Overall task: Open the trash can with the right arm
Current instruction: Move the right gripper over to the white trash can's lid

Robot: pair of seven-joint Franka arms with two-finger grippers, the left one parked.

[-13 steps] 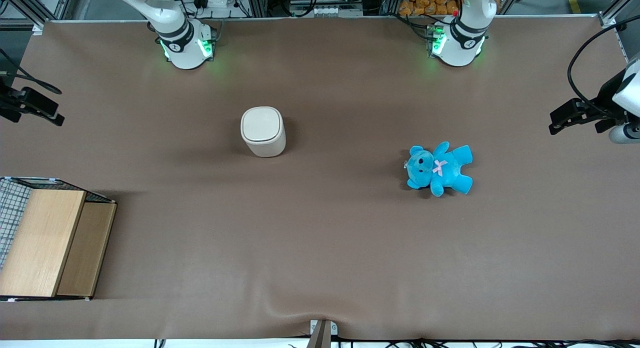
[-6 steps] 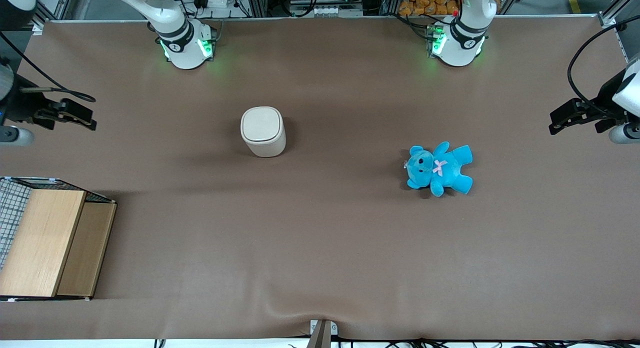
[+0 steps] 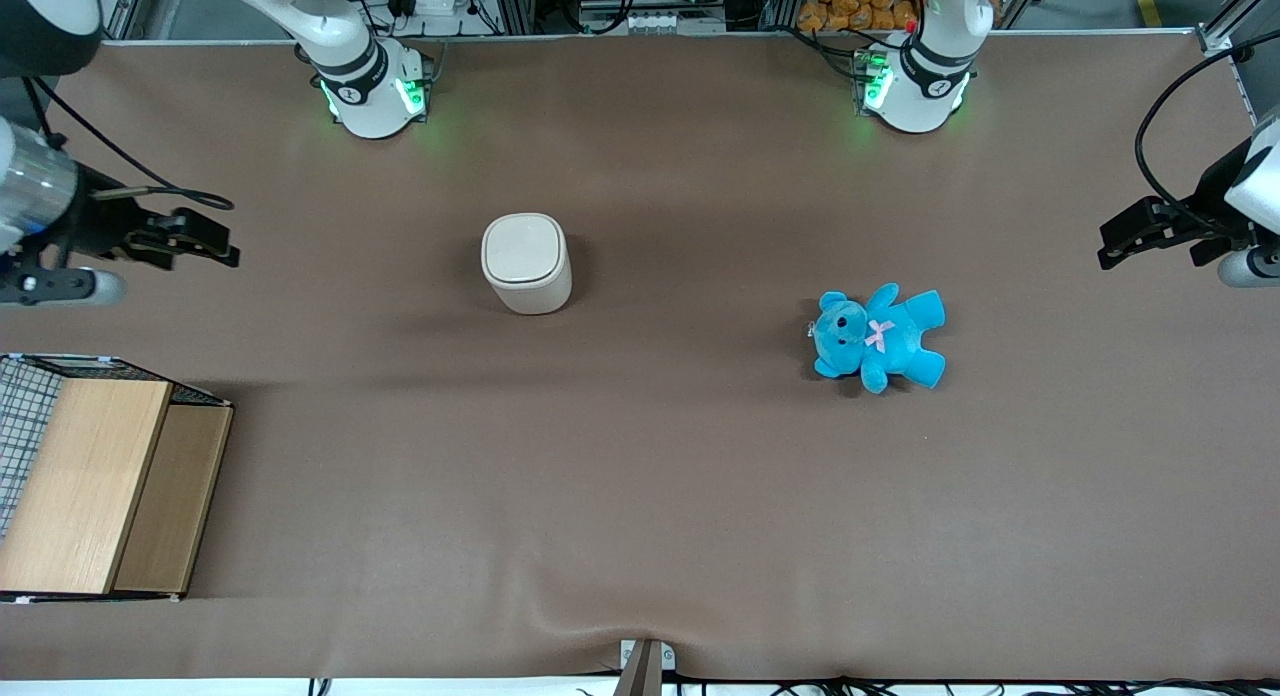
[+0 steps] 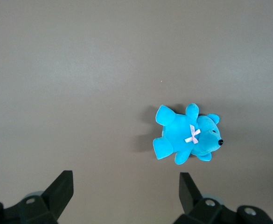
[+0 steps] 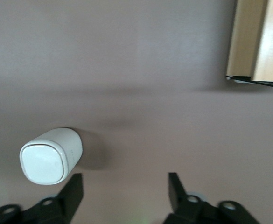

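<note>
The cream-white trash can (image 3: pixel 526 262) stands upright on the brown table with its flip lid shut. It also shows in the right wrist view (image 5: pixel 50 156), lid shut. My right gripper (image 3: pixel 205 244) hangs above the table toward the working arm's end, well apart from the can and about as far from the front camera as it. In the right wrist view the gripper (image 5: pixel 125 189) has its two black fingers spread wide with only bare table between them. It holds nothing.
A wooden box with wire mesh (image 3: pixel 95 481) sits at the working arm's end, nearer the front camera; its corner shows in the right wrist view (image 5: pixel 257 42). A blue teddy bear (image 3: pixel 877 337) lies toward the parked arm's end, also in the left wrist view (image 4: pixel 186 137).
My right gripper has come in from the table's edge toward the trash can. The can, teddy bear and box have not moved.
</note>
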